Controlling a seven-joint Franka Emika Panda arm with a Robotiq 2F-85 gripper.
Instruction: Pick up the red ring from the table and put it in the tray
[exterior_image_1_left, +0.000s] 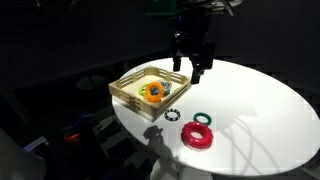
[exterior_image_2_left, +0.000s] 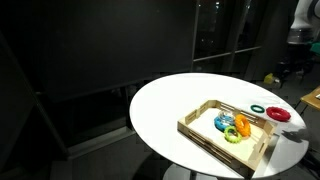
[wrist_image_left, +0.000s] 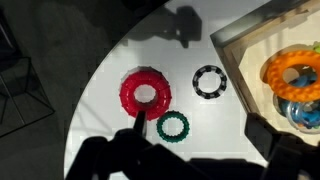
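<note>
The red ring (wrist_image_left: 146, 93) lies flat on the white table (wrist_image_left: 230, 110), left of the tray (wrist_image_left: 243, 42) in the wrist view. It also shows in both exterior views (exterior_image_1_left: 197, 136) (exterior_image_2_left: 279, 115). The dark green ring (wrist_image_left: 172, 126) lies just beside it, and the black-and-white beaded ring (wrist_image_left: 209, 82) lies nearer the tray. My gripper (wrist_image_left: 205, 135) is open and empty. It hangs well above the table, over the tray's far corner in an exterior view (exterior_image_1_left: 189, 67). In the wrist view its left fingertip overlaps the red ring's lower edge.
The tan slatted tray (exterior_image_1_left: 130, 92) (exterior_image_2_left: 205, 132) holds orange (wrist_image_left: 292, 72), yellow and blue rings. The round table's edge (exterior_image_1_left: 150, 130) runs close to the rings, with dark floor beyond. The far side of the table top (exterior_image_1_left: 265, 95) is bare white.
</note>
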